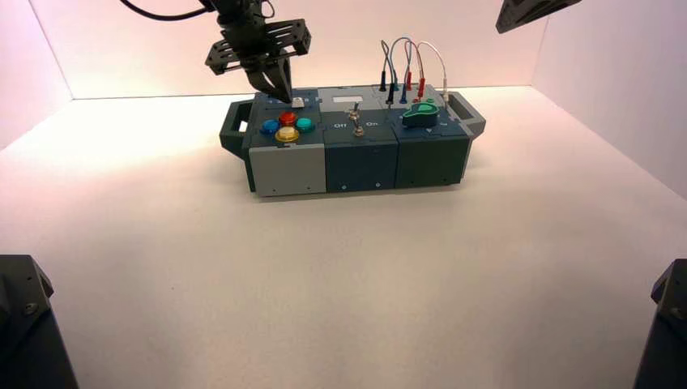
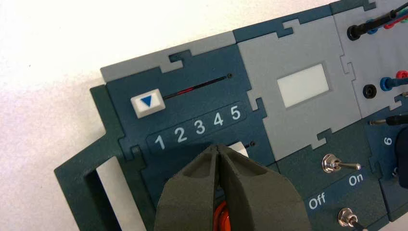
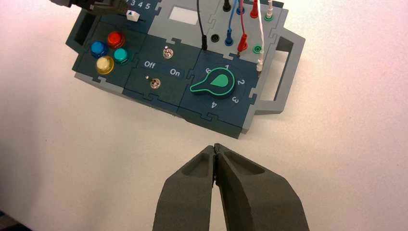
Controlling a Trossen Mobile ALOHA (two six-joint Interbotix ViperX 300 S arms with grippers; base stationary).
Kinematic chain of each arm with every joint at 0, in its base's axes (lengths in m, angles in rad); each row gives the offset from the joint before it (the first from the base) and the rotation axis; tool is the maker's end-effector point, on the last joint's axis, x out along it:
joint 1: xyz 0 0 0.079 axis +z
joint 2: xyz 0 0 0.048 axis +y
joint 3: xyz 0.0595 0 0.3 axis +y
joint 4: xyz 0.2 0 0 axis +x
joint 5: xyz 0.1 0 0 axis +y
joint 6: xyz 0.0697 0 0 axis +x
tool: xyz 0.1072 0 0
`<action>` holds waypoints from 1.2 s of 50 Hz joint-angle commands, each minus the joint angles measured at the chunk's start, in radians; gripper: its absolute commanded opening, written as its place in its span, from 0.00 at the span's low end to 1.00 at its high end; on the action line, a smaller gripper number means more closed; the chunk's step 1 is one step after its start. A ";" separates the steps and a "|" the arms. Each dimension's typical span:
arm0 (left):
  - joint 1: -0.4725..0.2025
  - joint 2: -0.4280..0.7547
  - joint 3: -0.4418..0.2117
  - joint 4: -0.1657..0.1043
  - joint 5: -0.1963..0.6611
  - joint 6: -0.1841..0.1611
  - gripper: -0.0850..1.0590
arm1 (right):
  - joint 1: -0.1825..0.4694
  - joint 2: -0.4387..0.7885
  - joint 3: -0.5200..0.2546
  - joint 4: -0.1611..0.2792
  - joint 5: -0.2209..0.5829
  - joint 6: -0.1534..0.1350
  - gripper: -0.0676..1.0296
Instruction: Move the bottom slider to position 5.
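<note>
The bottom slider (image 2: 239, 148) is a small whitish square knob, partly hidden behind my left fingertips. It sits below the 4 of the 1–5 scale (image 2: 197, 127), close to the end of its slot. It also shows in the high view (image 1: 298, 102) and in the right wrist view (image 3: 132, 16). My left gripper (image 2: 217, 148) is shut, its tips against the knob's side towards the 1, over the box's left back corner (image 1: 275, 87). The top slider (image 2: 147, 102), with a blue triangle, stands at the 1 end. My right gripper (image 3: 215, 147) is shut and empty, held high over the table away from the box.
The box (image 1: 288, 172) also bears red (image 1: 288, 117), blue (image 1: 269, 126), yellow (image 1: 287, 134) and teal (image 1: 305, 124) buttons. A metal toggle (image 1: 356, 121) stands between Off and On. A green knob (image 1: 421, 115), plugged wires (image 1: 409, 65) and a white display (image 2: 303, 85) are there too.
</note>
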 commanded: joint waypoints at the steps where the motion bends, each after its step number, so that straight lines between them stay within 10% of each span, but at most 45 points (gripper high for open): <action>1: -0.015 -0.012 -0.031 -0.005 0.005 -0.003 0.05 | 0.003 -0.005 -0.026 0.002 -0.003 -0.009 0.04; 49: -0.032 -0.063 -0.048 0.008 0.089 0.017 0.05 | 0.003 -0.009 -0.023 -0.002 -0.009 -0.009 0.04; 60: -0.032 -0.140 -0.018 0.066 0.126 0.023 0.05 | 0.003 -0.005 -0.014 -0.003 -0.031 -0.009 0.04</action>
